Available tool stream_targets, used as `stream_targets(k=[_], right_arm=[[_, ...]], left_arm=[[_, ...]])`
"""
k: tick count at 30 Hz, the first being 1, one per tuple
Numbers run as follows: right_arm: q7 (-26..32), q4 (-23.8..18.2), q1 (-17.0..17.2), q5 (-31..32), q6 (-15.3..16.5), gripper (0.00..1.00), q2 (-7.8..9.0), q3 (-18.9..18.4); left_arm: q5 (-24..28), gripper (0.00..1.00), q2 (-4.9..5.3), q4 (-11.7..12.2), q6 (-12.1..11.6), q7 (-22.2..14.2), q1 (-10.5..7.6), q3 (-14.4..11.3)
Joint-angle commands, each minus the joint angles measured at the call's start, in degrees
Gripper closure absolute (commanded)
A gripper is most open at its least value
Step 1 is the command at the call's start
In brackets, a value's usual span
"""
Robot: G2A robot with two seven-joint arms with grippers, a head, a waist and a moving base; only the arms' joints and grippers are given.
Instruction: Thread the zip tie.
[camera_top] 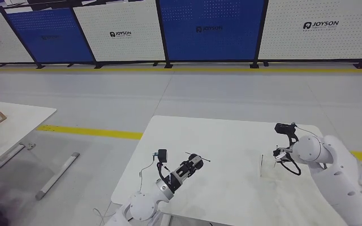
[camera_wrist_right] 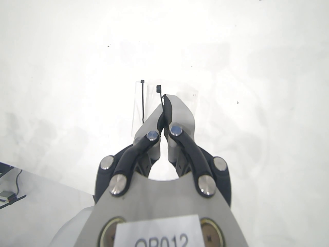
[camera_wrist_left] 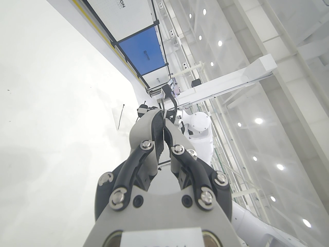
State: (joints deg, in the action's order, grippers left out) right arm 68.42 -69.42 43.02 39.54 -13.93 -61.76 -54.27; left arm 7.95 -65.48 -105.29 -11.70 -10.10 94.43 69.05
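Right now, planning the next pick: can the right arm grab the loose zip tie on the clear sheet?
Probably not yet: the loose zip tie lies close, unobstructed, but the right pincer is shut on a second tie.

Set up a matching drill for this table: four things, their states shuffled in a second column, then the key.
Things
1. right gripper
2. loose zip tie
3. clear sheet
4. table

States
A. white, bare in most places
B. lying on the clear sheet
C. shut on the second zip tie
D. transparent, flat on the table

Pairs: 1-C, 2-B, 3-D, 4-A
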Motion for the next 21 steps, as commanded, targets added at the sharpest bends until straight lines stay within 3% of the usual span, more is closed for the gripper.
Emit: stream_targets(k=[1, 6, 10, 13, 21], right_arm=[[-3.6, -0.7, 1.0, -0.3, -1.0, 1.00, 0.16, -1.3], [-7.5, -9.9, 6.9, -1.0, -5.6, 1.00, 1.04, -5.1], [-9.0, -17.9, 14.3, 0.5, -5.6, 1.00, 1.55, -9.4], [-10.1, -21.0, 19.4, 1.1, -5.6, 1.00, 1.24, -12.9], [-10.1, -21.0, 19.4, 1.1, -5.6, 1.00, 1.24, -12.9]], left_arm=[[0.0, 1.00, 0.00, 0.0, 0.0, 0.0, 0.00, 0.0], [0.0, 1.00, 0.00, 0.0, 0.0, 0.0, 0.00, 0.0], [0.0, 1.00, 0.00, 0.0, 0.0, 0.0, 0.00, 0.0], [0.0, 1.00, 0.00, 0.0, 0.0, 0.0, 0.00, 0.0], [0.0, 1.00, 0.00, 0.0, 0.0, 0.0, 0.00, 0.0]])
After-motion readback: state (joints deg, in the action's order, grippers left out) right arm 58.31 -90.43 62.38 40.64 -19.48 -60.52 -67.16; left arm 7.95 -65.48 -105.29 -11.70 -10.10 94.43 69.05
